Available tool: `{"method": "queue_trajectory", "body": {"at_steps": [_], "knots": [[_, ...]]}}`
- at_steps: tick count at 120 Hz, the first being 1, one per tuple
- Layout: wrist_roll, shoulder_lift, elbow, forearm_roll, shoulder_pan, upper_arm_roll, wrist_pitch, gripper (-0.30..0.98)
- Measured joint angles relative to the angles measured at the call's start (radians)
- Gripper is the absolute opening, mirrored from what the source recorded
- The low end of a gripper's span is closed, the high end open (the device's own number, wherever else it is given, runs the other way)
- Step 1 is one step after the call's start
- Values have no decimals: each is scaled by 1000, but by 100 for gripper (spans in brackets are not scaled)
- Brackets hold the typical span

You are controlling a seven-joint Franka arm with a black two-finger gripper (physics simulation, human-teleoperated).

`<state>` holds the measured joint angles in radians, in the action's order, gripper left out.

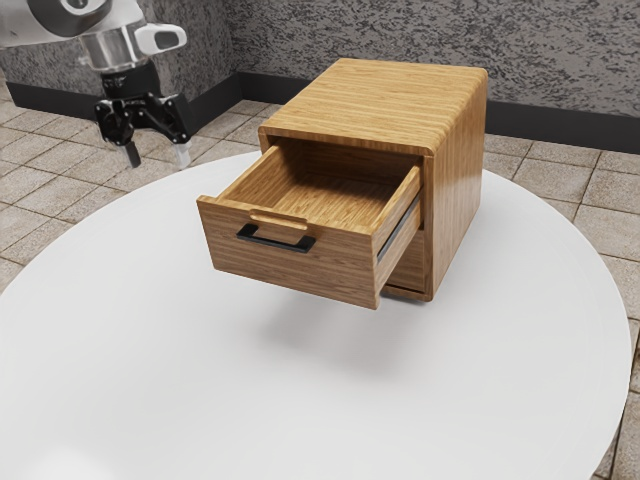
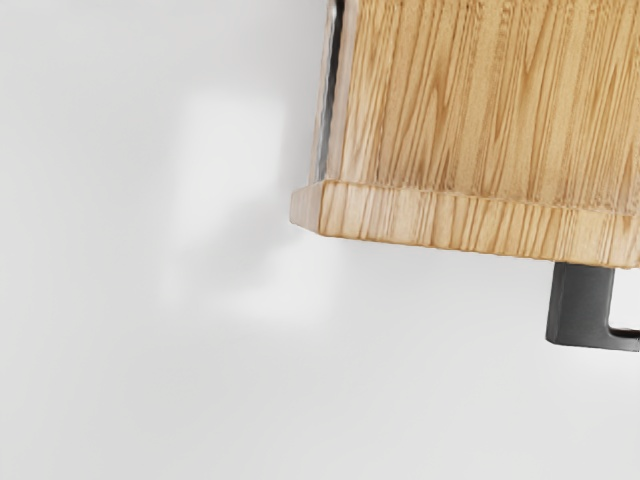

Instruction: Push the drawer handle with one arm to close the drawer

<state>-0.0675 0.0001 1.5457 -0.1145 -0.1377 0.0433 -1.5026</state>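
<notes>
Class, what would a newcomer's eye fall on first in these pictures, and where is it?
Probably the wooden drawer, jutting out of its cabinet on the round white table. Next comes the black handle on the drawer's front. The gripper hangs open at the exterior view's upper left, apart from the drawer.

And here's my gripper, fingers spread and pointing down, apart from the drawer! That drawer juts open from the wooden cabinet, black handle up front, round white table underneath!
</notes>
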Motion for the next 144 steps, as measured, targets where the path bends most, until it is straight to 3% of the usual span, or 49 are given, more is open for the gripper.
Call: {"method": "queue_trajectory", "body": {"at_steps": [17,29,38,45,52,77,95,119,144], "knots": [[12,-53,49,22,-9,22,-18,69],[17,-452,390,32,6,100,-57,67],[21,-770,615,0,17,156,-67,63],[21,-957,728,-35,20,183,-56,57],[20,-1044,779,-76,21,224,-39,50],[-27,-1205,910,-233,21,328,31,26],[-68,-1226,965,-300,20,361,54,14],[-109,-1175,1024,-325,19,384,18,6],[-138,-1058,1011,-301,19,380,-68,2]]}}
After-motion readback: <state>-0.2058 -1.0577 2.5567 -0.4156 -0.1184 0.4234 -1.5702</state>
